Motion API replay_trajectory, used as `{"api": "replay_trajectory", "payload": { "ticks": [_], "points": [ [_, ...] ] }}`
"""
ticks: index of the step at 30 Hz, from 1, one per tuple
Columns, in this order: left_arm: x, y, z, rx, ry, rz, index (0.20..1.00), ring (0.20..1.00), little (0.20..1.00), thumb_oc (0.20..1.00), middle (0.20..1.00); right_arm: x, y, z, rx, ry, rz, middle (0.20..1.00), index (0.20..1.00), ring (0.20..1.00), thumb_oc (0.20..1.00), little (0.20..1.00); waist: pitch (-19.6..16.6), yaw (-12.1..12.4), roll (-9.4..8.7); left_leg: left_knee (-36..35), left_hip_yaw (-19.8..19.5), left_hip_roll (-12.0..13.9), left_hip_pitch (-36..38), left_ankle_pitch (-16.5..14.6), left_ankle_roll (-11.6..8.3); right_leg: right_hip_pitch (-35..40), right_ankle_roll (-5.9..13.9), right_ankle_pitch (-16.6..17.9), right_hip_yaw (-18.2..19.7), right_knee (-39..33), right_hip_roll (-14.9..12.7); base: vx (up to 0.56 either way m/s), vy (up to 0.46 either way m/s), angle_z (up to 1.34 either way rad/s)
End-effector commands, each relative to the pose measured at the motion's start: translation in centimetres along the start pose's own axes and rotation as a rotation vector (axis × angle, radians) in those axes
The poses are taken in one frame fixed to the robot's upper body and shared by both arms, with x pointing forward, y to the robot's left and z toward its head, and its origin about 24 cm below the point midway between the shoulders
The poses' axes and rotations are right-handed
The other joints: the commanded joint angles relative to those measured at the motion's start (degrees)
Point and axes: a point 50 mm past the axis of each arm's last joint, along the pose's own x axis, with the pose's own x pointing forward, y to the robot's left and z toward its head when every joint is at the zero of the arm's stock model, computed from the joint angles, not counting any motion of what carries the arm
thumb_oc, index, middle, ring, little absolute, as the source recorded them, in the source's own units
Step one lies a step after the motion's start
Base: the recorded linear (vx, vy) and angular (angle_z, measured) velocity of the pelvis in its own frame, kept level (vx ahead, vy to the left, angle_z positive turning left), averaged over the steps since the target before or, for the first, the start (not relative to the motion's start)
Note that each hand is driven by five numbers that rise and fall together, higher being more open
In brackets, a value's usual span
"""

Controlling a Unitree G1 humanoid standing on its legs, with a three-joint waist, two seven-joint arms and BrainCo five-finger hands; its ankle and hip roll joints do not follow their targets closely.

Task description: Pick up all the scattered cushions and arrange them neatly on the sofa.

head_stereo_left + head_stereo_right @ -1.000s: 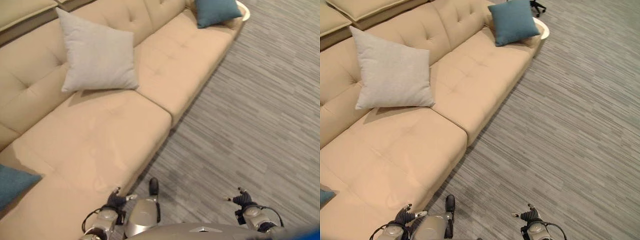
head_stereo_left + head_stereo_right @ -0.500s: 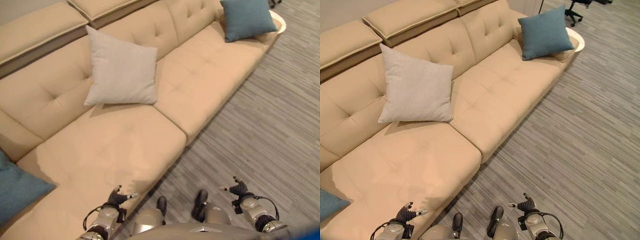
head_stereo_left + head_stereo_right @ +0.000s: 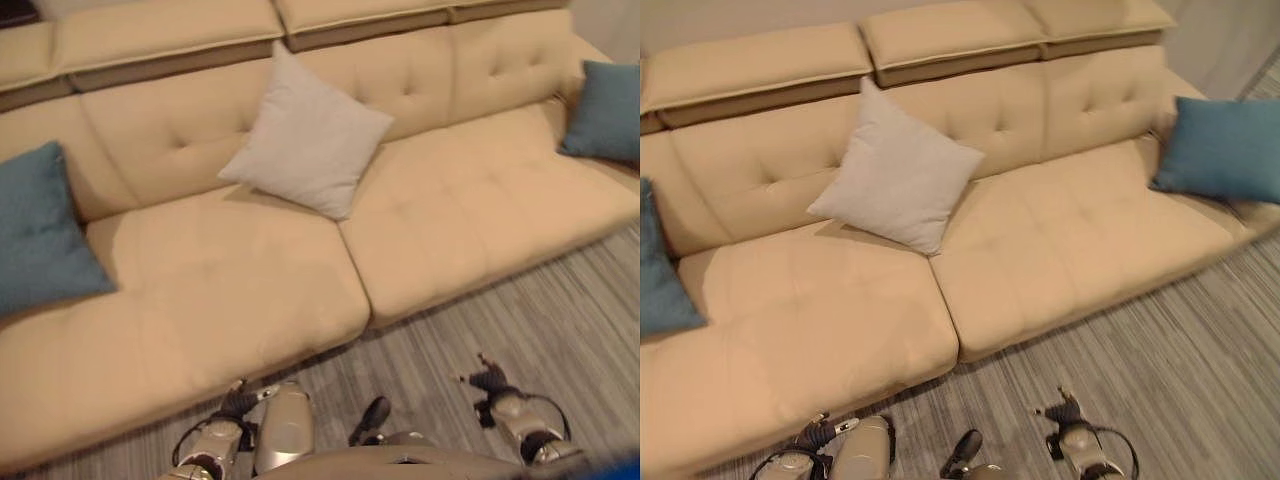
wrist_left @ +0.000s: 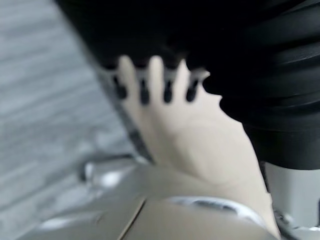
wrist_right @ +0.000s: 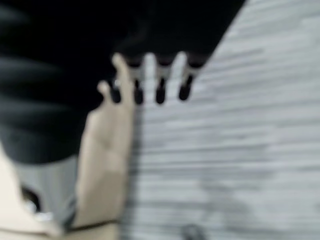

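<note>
A light grey cushion [image 3: 308,140] leans tilted against the backrest at the middle of the beige sofa [image 3: 230,290]. A blue cushion [image 3: 40,235] rests against the sofa's left end. Another blue cushion [image 3: 1225,150] leans at the right end. My left hand [image 3: 238,402] hangs low by the sofa's front edge, open and holding nothing. My right hand [image 3: 490,381] hangs low over the floor, also open and holding nothing. In the wrist views the left hand's fingers [image 4: 150,80] and the right hand's fingers [image 5: 150,80] are straight with nothing between them.
Grey striped carpet [image 3: 570,300] runs in front of the sofa and to its right. The sofa's front edge [image 3: 970,350] lies just ahead of my hands. Padded headrests [image 3: 940,40] top the backrest.
The whole picture has swung round, so the camera now faces the sofa more squarely and more of the left blue cushion shows. Both hands stay low and hold nothing.
</note>
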Motion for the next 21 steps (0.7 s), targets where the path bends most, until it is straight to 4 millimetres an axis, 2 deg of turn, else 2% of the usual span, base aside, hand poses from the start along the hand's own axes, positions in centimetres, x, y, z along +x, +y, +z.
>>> {"api": "replay_trajectory", "payload": {
  "ticks": [1,3,4,7,8,9,10,11,12,15,16,17,19,21],
  "points": [
    [0.1,0.4,0.7,0.031,-0.029,-0.001,1.0,1.0,1.0,1.0,1.0,0.2,-1.7,-0.1,0.028,-0.005,-0.052,1.0,1.0,1.0,1.0,1.0,-1.0,-0.2,1.69,-6.4,3.3,-2.3,1.8,2.5,1.95,4.0,8.23,-2.9,5.2,1.4,-1.0,0.13,0.015,0.01],
    [0.1,0.7,0.4,0.027,-0.021,0.009,1.0,1.0,1.0,1.0,1.0,0.2,-1.5,-0.1,0.032,-0.003,-0.048,1.0,1.0,1.0,1.0,1.0,-1.2,0.0,1.36,-6.8,3.9,-2.2,2.4,3.1,1.94,4.4,8.14,-3.4,4.8,1.7,-0.8,0.15,0.033,0.01],
    [0.1,0.9,0.0,0.028,-0.008,0.013,1.0,1.0,1.0,1.0,1.0,0.1,-1.2,-0.4,0.028,0.002,-0.036,1.0,1.0,1.0,1.0,1.0,-1.6,-0.1,1.22,-7.6,3.8,-2.5,3.3,2.8,2.55,4.9,8.07,-3.6,4.6,2.4,-0.7,0.22,0.074,-0.02],
    [0.0,1.4,-0.5,0.017,0.011,0.027,1.0,1.0,1.0,1.0,1.0,0.0,-0.5,-0.3,0.019,-0.004,-0.015,1.0,1.0,1.0,1.0,1.0,-2.5,0.6,0.5,-9.5,2.1,-4.1,5.8,1.8,3.5,4.8,8.4,-5.0,4.1,6.8,-1.5,0.23,0.111,0.02],
    [-0.1,1.6,-0.7,0.017,0.017,0.032,1.0,1.0,1.0,1.0,1.0,-0.1,-0.3,-0.2,0.013,-0.006,-0.007,1.0,1.0,1.0,1.0,1.0,-2.8,0.9,0.28,-10.4,2.0,-4.7,7.0,1.3,4.03,4.6,9.0,-5.4,4.1,9.3,-1.9,0.27,0.199,0.34],
    [0.0,2.2,-0.6,0.025,0.009,0.042,1.0,1.0,1.0,1.0,1.0,0.0,-0.1,0.3,0.01,-0.022,0.0,1.0,1.0,1.0,1.0,1.0,-2.5,0.5,0.38,-11.6,0.9,-5.1,9.5,0.2,5.14,1.0,10.82,-4.3,4.9,18.8,-4.1,0.23,0.211,0.37],
    [0.0,2.5,-0.3,0.028,-0.002,0.05,1.0,1.0,1.0,1.0,1.0,0.1,0.0,0.7,0.007,-0.032,0.003,1.0,1.0,1.0,1.0,1.0,-2.0,0.0,0.75,-11.9,0.4,-5.2,10.3,-0.1,5.7,-1.6,11.84,-3.2,5.9,23.9,-5.3,0.13,0.207,0.3],
    [0.1,2.6,0.1,0.043,-0.015,0.051,1.0,1.0,1.0,1.0,1.0,0.2,-0.1,1.3,0.01,-0.05,0.001,1.0,1.0,1.0,1.0,1.0,-1.6,-0.5,1.46,-12.1,0.2,-4.9,10.2,0.7,6.49,-4.2,12.14,-1.4,6.9,27.0,-5.6,0.04,0.138,0.4],
    [0.2,2.6,0.3,0.055,-0.023,0.05,1.0,1.0,1.0,1.0,1.0,0.2,-0.1,1.6,0.012,-0.061,0.003,1.0,1.0,1.0,1.0,1.0,-1.6,-1.0,1.94,-12.5,-0.5,-5.0,10.8,0.5,6.63,-5.5,12.46,-1.2,8.7,28.4,-5.2,0.08,0.097,0.4],
    [0.3,2.1,1.2,0.06,-0.06,0.039,1.0,1.0,1.0,1.0,1.0,0.3,-0.3,2.0,0.014,-0.073,-0.004,1.0,1.0,1.0,1.0,1.0,-1.5,-2.1,2.93,-13.2,-3.2,-5.7,12.6,0.3,6.56,-6.5,10.56,-3.1,12.9,22.1,-4.1,0.17,0.012,0.42],
    [0.3,2.1,1.2,0.06,-0.06,0.039,1.0,1.0,1.0,1.0,1.0,0.3,-0.3,2.0,0.014,-0.073,-0.004,1.0,1.0,1.0,1.0,1.0,-1.4,-2.1,2.95,-13.2,-3.2,-5.7,12.6,0.2,6.55,-6.4,10.55,-3.1,12.9,22.0,-4.1,0.19,-0.038,0.57],
    [0.3,1.7,1.9,0.062,-0.08,0.029,1.0,1.0,1.0,1.0,1.0,0.3,-0.6,2.1,0.021,-0.072,-0.011,1.0,1.0,1.0,1.0,1.0,-1.4,-3.4,3.53,-13.1,-4.9,-6.0,13.3,-0.2,6.49,-8.0,9.97,-2.1,17.0,17.4,-4.3,0.19,-0.043,0.54],
    [0.4,1.4,2.4,0.071,-0.095,0.023,1.0,1.0,1.0,1.0,1.0,0.4,-0.9,2.0,0.029,-0.065,-0.019,1.0,1.0,1.0,1.0,1.0,-1.2,-4.8,3.84,-13.2,-7.5,-6.6,14.0,-0.7,6.39,-9.7,10.47,-0.3,22.2,13.8,-4.1,0.22,-0.071,0.66],
    [0.5,1.2,2.9,0.077,-0.11,0.018,1.0,1.0,1.0,1.0,1.0,0.4,-1.0,1.9,0.03,-0.057,-0.022,1.0,1.0,1.0,1.0,1.0,-1.2,-5.4,3.61,-13.2,-9.3,-7.2,14.3,-1.2,6.17,-9.9,10.71,1.1,23.9,11.7,-4.4,0.15,-0.081,0.94]
  ]
}}
